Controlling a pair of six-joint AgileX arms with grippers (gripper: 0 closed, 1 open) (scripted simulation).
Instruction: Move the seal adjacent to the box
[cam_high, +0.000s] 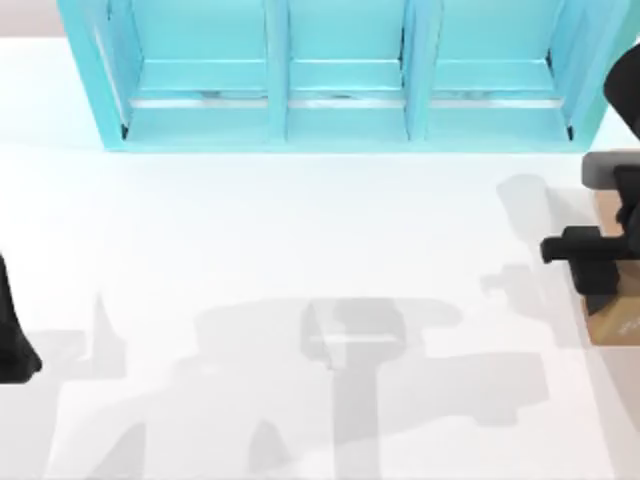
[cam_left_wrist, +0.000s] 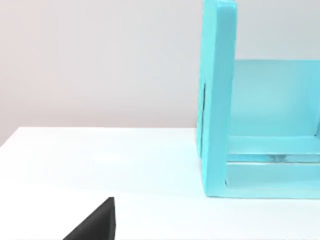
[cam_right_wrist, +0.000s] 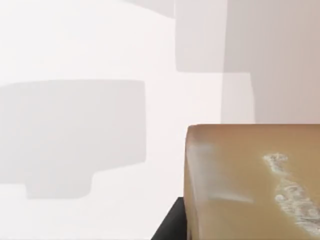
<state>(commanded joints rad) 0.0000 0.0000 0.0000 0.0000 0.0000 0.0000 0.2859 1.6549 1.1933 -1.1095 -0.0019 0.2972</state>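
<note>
The seal (cam_high: 617, 324) is a tan-brown block with a whitish carved mark, lying at the table's right edge and cut off by the picture. My right gripper (cam_high: 603, 290) hangs directly over it and covers part of it. In the right wrist view the seal (cam_right_wrist: 250, 180) looms close, marked face toward the camera, with a dark gripper part (cam_right_wrist: 171, 226) beside its corner. A pale peach-brown strip (cam_high: 608, 212) shows behind the right arm; I cannot tell whether it is the box. My left arm (cam_high: 12, 330) rests at the left edge.
A big turquoise shelf unit (cam_high: 340, 125) with three bays runs along the back of the white table (cam_high: 300, 240). The left wrist view shows its end panel (cam_left_wrist: 217, 100). Arm shadows fall across the table's middle and front.
</note>
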